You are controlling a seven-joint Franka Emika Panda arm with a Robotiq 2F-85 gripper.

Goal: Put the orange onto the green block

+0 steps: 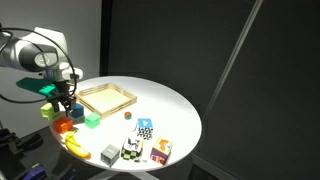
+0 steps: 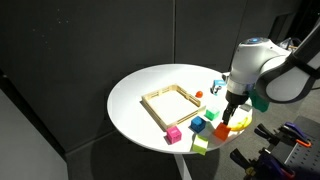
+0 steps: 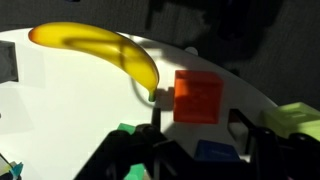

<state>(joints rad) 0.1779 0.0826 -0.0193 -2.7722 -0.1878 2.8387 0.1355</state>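
The wooden tray [image 1: 105,97] is empty. The orange [image 3: 197,96] cube sits on the white table [image 1: 165,105] by the tip of the banana [image 3: 100,50], right under the gripper [image 1: 62,104], whose jaws stand apart and grip nothing. The green block [image 1: 92,119] lies nearby, apart from the orange cube.

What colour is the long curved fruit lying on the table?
Yellow; the banana shows best in the wrist view.
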